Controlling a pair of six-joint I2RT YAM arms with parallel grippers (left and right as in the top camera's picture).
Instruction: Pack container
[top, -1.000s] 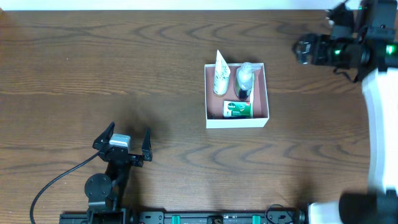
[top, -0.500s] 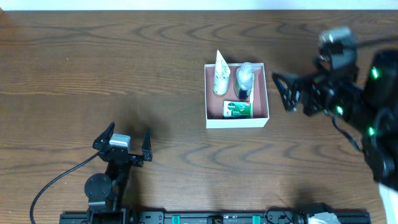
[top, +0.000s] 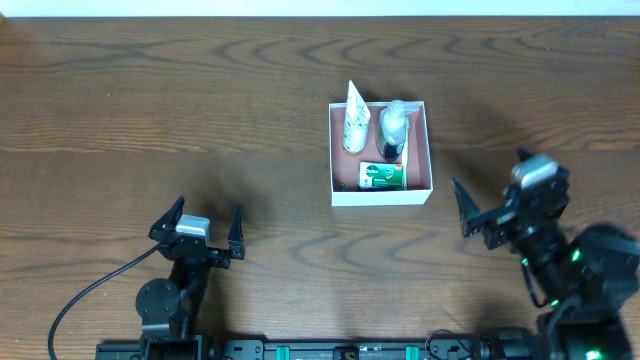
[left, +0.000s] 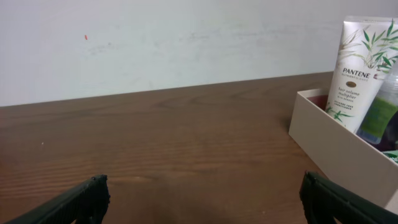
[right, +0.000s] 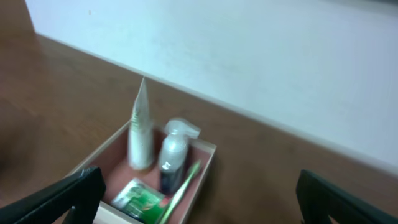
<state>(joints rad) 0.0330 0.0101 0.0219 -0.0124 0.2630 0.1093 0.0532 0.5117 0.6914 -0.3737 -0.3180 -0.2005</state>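
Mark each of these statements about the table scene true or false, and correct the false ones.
1. The left gripper and right gripper are both open and hold nothing. True.
2. The white tube lies flat on the table outside the container. False: it stands inside the container, at its far left corner.
3. The green packet lies inside the container, along its near wall. True.
4. The left gripper touches the container. False: it sits apart from it, over bare table to the container's left.
5. The spray bottle is in the container beside the white tube. True.
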